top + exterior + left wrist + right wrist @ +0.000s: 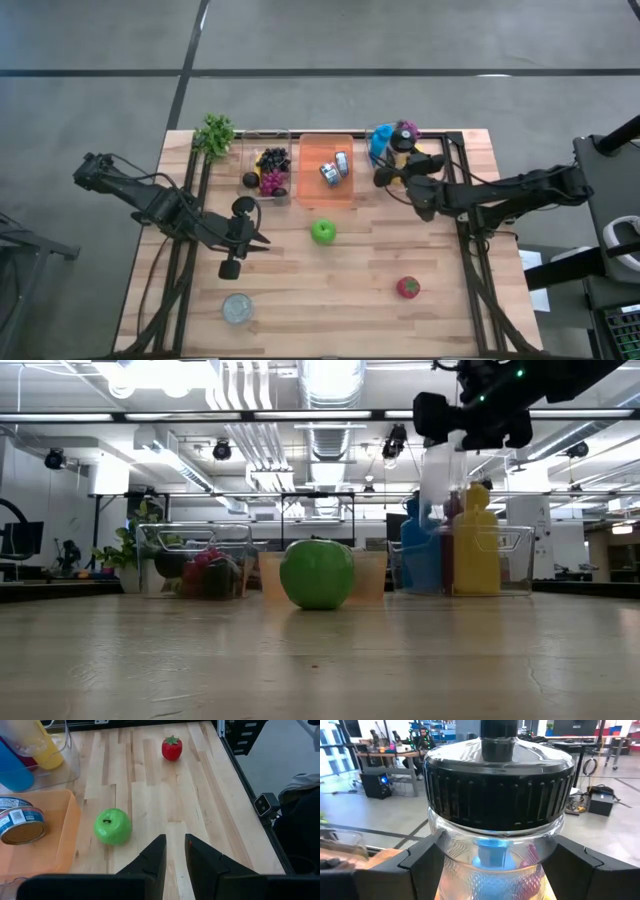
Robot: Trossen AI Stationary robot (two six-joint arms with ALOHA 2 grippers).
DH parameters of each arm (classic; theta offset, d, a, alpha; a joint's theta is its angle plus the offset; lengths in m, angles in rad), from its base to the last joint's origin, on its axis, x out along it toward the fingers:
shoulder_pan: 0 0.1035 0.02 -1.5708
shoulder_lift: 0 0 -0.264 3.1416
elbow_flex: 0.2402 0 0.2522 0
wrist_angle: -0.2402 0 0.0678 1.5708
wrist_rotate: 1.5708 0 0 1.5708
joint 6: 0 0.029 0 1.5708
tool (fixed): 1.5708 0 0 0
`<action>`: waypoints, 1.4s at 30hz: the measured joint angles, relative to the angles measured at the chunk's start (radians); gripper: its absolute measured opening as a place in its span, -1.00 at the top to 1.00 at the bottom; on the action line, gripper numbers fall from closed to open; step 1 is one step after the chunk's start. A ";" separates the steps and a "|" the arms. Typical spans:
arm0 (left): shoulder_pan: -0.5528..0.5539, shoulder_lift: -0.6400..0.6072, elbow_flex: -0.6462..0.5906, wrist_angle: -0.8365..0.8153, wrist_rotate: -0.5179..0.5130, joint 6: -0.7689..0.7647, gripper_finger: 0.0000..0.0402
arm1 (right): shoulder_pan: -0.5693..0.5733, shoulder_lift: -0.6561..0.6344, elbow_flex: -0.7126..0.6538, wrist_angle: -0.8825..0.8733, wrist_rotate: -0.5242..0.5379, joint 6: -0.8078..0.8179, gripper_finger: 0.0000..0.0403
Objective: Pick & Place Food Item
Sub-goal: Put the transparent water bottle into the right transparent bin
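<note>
A: Two grippers are logged. How is the right gripper [497,867] found?

B: It is found clamped on a clear, round jar with a black ribbed lid [497,785], one finger on each side of the glass below the lid. The jar is held up in the air, off the bench, at the far edge, over the clear bin [455,140] of coloured bottles.

A: And the left gripper [175,852]?

B: It is seen over the left half of the bench. Its fingers are parted by only a narrow slit, and nothing is held between them.

A: Where are the food items placed?

B: A shiny green apple [322,232] is set near the middle of the wooden bench [360,300], just in front of the orange tray's front edge. A small red strawberry [407,288] is noted toward the front right corner, well apart from the apple. Neither is touched by a gripper.
</note>
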 joint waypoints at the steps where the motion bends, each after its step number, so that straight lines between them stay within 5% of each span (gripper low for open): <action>1: 0.000 0.000 0.000 0.001 0.000 0.000 0.63 | -0.004 0.007 -0.001 0.000 0.000 0.002 -0.38; 42: 0.000 0.000 0.000 0.000 0.000 0.001 0.62 | -0.007 0.064 -0.016 -0.008 0.022 0.085 -0.40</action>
